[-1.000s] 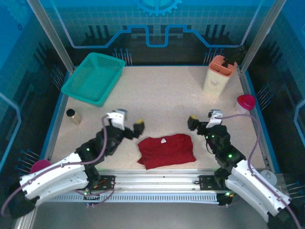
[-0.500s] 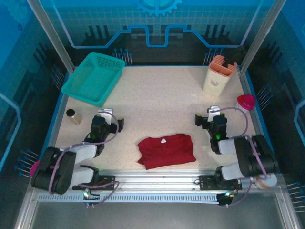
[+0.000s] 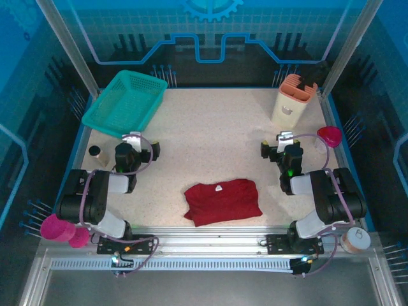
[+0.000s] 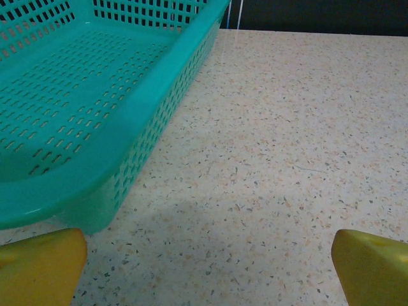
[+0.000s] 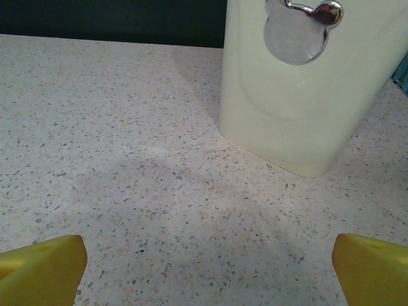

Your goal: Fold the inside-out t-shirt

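The inside-out t-shirt (image 3: 223, 201) lies folded into a compact dark red rectangle at the table's near middle, its small white tag facing up at the far edge. My left gripper (image 3: 136, 149) is drawn back to the left of it, well clear, and points at the teal basket (image 4: 76, 127). Its yellow fingertips (image 4: 38, 264) stand wide open over bare table. My right gripper (image 3: 282, 146) sits to the right of the shirt, also apart from it. It is open, and its fingertips (image 5: 376, 268) frame bare table in front of the cream container (image 5: 299, 95).
The teal basket (image 3: 124, 105) stands at the far left and the cream container with an orange lid (image 3: 292, 99) at the far right. A small dark cylinder (image 3: 95, 153) is by the left edge. A pink-topped object (image 3: 328, 135) is by the right edge.
Both arms have pulled back from beside the shirt and come down lower, grippers swinging outward and farther back. The shirt has not moved. Both grippers stayed open.
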Controlling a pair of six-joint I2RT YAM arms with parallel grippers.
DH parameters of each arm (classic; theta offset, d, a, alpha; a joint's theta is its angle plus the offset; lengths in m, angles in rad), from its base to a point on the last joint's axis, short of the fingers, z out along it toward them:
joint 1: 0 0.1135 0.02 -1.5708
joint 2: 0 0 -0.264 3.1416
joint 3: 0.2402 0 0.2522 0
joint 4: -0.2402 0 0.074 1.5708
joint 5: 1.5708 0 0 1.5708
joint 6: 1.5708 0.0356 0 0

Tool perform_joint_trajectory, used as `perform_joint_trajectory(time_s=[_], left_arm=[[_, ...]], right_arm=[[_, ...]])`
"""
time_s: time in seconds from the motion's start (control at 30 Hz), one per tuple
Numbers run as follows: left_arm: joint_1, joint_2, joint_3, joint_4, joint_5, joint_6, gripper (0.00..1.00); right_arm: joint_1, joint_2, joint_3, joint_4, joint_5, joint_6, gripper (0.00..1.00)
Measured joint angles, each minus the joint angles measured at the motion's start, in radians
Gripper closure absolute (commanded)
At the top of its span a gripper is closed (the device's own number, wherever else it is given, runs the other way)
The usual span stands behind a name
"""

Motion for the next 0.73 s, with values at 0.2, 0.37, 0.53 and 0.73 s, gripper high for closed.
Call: perform_joint_trajectory(time_s=[0.2, 0.37, 0.53, 0.73], left_arm=[[-0.003, 0.0, 0.0, 0.0, 0.0, -0.002, 0.01], [-0.003, 0.0, 0.0, 0.0, 0.0, -0.011, 0.01], [-0.003, 0.0, 0.0, -0.001, 0.0, -0.011, 0.01], [-0.003, 0.0, 0.0, 0.0, 0.0, -0.011, 0.01]], right_arm=[[0.002, 0.0, 0.002, -0.014, 0.01, -0.007, 0.0], [0.002, 0.0, 0.005, -0.016, 0.009, -0.007, 0.0], [0.0, 0.0, 0.008, -0.022, -0.002, -0.007, 0.0], [0.0, 0.0, 0.008, -0.024, -0.014, -0.007, 0.0]])
